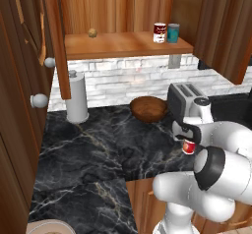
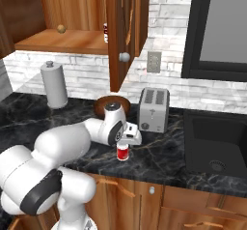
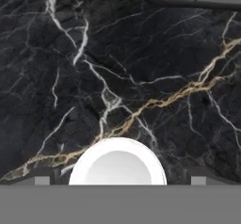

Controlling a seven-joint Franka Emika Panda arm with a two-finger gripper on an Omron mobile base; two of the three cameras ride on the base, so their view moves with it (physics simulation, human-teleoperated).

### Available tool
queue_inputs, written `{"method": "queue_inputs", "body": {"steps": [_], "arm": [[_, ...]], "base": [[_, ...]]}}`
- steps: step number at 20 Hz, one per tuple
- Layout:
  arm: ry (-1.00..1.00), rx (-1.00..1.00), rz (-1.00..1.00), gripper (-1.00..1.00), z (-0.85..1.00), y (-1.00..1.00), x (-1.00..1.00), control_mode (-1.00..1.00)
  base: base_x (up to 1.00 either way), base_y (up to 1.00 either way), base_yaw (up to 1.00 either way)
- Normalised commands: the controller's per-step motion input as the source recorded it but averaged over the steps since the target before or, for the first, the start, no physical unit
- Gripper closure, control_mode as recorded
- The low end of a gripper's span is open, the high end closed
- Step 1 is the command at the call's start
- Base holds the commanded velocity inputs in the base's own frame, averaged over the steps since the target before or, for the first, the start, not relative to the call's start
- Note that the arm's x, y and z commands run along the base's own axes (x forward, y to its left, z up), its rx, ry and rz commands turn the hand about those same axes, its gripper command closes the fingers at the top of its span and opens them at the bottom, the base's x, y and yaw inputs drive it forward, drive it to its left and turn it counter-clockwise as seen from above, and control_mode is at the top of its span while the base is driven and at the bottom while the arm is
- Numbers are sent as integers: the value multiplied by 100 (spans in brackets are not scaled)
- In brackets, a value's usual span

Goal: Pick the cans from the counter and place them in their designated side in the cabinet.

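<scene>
The hand hangs directly over the bright red can, its fingers spread wide to either side and not yet touching it. In the hand view the silvery top of that can sits centred at the bottom edge, between the two fingertips, so the alignment looks good. The can stands upright on the black marble worktop, near its front edge, just in front of the toaster and the brown bowl.

As I judge it, this is the approach to the second can: the dark red-and-white can already stands on the shelf of the cabinet, just beside a teal-blue can at the right end. The next move calls for a straight descent until the fingers bracket the can's wall, then a firm closing on it before lifting; a tilt or an offset could knock the tin over.

The left base view shows the shelf in full, with both cans there and a small round object further left; in the right base view the open cabinet door hides only the shelf's right end. The right base view, in turn, shows the red can whole and the hand above it, where the left base view has the arm partly covering the can. A paper towel roll stands well apart at the back.
</scene>
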Motion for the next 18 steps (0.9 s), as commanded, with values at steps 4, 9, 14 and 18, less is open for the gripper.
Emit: {"method": "queue_inputs", "body": {"steps": [4,9,14,18], "arm": [[3,0,0,-100,-21,-1,9,-100],[3,0,0,-100,-22,0,6,-100],[1,0,0,100,-15,0,1,-100],[0,0,0,100,-1,-5,0,-100]], "base": [[0,0,0],[0,0,0],[0,0,0],[0,0,0]]}}
